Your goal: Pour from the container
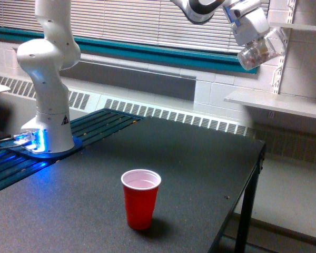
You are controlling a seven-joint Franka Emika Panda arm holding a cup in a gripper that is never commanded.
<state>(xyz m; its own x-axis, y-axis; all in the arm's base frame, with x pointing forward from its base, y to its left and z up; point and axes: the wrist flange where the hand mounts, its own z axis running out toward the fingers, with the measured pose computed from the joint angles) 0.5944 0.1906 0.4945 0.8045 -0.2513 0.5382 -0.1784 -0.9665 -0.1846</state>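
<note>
Clear plastic container (257,51) of small pieces hangs tilted, clamped in the robot's gripper (253,32) high at the exterior view's right, well apart from the upright red cup (141,199) seemingly awaiting the pour.

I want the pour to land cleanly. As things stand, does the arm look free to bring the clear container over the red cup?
Probably yes. The gripper holds the clear container high at the exterior view's upper right, and nothing stands on the table between it and the upright red cup.
</note>
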